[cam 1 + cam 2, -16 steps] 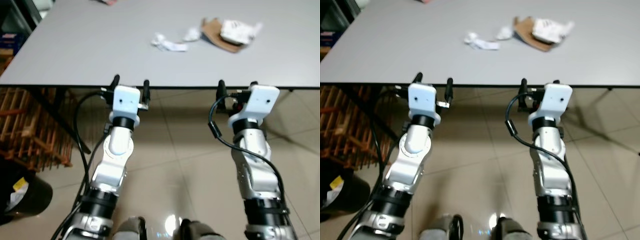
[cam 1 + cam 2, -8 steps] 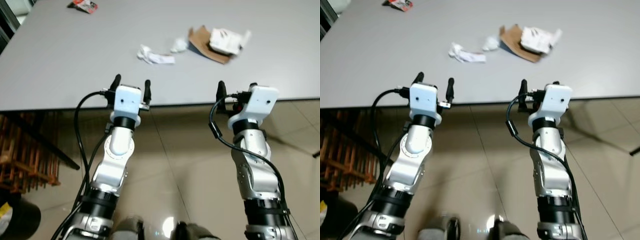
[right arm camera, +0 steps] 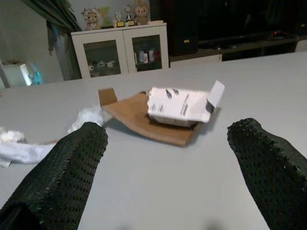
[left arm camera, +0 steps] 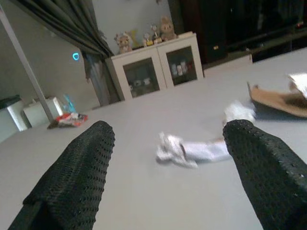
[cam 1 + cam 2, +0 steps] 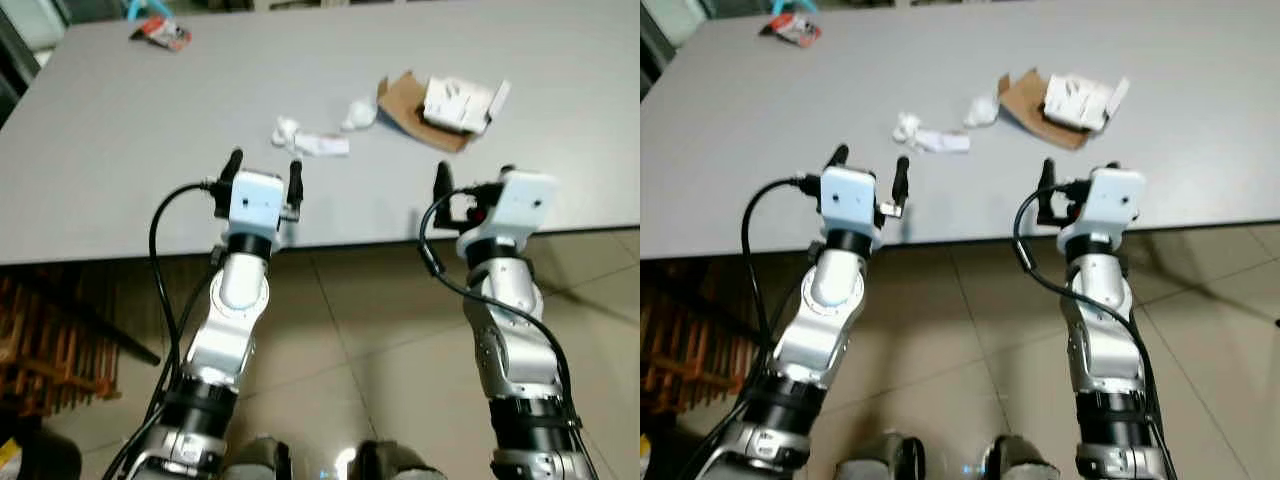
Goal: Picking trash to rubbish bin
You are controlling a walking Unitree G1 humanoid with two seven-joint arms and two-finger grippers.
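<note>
1. Left gripper (image 5: 263, 172) spread wide, empty, over the near edge of the grey table (image 5: 120, 150).
2. Right gripper (image 5: 472, 180) wide, empty, lower right.
3. Crumpled tissue (image 5: 308, 139) centre; white carton (image 5: 462, 100) on cardboard (image 5: 405, 102), upper right.
4. Red wrapper (image 5: 162, 32) upper left.

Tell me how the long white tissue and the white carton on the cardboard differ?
The long tissue is crumpled, soft and lies straight on the grey table; the carton is boxy, printed, with a raised flap, and rests on brown cardboard. Both are white litter, untouched.
</note>
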